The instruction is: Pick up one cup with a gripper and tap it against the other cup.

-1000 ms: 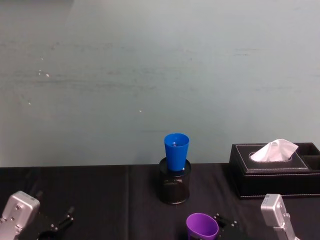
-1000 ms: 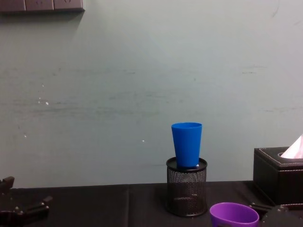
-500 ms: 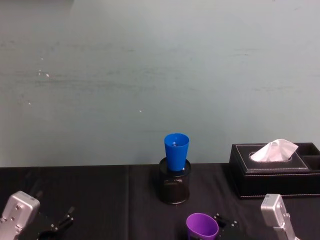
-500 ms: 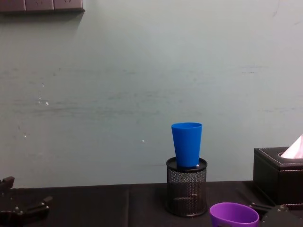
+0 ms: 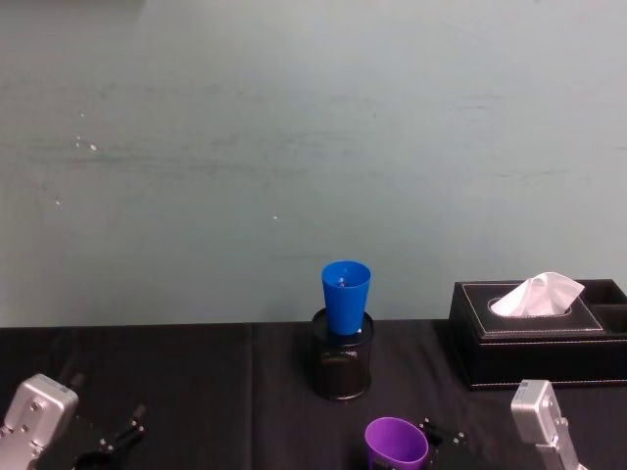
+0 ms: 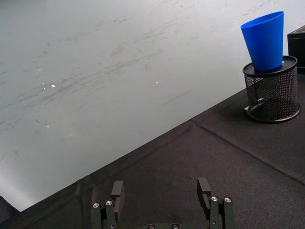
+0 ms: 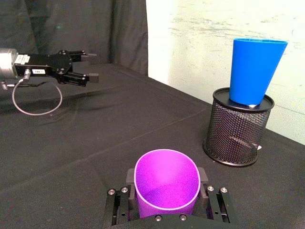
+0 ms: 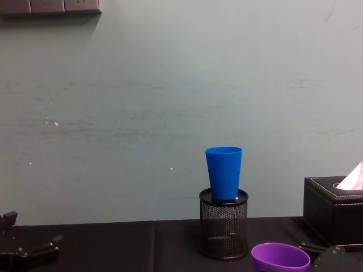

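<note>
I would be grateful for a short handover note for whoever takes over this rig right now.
The right pincer is closed on the purple cup, low at the near right of the table; whether the cup is lifted I cannot tell.
The left pincer is open and empty, low at the near left.
The blue cup stands upright on the upturned black mesh pen holder at mid-table, apart from the purple cup.
Done: purple cup grasped.
Left: carry it to the blue cup and tap.
</note>
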You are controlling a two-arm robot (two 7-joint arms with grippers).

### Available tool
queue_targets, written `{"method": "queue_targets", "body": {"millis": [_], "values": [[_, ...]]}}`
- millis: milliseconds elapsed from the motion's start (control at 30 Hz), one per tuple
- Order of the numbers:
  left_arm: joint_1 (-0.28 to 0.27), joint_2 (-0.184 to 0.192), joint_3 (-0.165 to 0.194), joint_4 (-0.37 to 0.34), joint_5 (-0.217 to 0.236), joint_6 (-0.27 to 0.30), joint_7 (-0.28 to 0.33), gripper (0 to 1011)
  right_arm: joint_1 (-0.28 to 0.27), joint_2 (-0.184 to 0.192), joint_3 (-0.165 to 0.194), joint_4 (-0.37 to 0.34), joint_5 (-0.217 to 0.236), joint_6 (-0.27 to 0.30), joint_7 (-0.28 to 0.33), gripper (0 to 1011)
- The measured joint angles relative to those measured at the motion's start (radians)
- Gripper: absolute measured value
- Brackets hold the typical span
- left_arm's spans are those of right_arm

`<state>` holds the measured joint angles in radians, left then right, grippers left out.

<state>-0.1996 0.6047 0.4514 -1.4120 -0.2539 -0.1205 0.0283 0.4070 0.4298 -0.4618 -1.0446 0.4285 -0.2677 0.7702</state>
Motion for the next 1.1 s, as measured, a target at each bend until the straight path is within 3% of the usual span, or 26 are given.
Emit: {"method": "queue_targets", "body": {"millis": [1100], "values": [[0.0, 0.0, 0.0, 0.0, 0.0, 0.0, 0.0, 1000, 0.0, 0.0, 0.0, 0.0, 0.0, 0.0, 0.0, 733]]}}
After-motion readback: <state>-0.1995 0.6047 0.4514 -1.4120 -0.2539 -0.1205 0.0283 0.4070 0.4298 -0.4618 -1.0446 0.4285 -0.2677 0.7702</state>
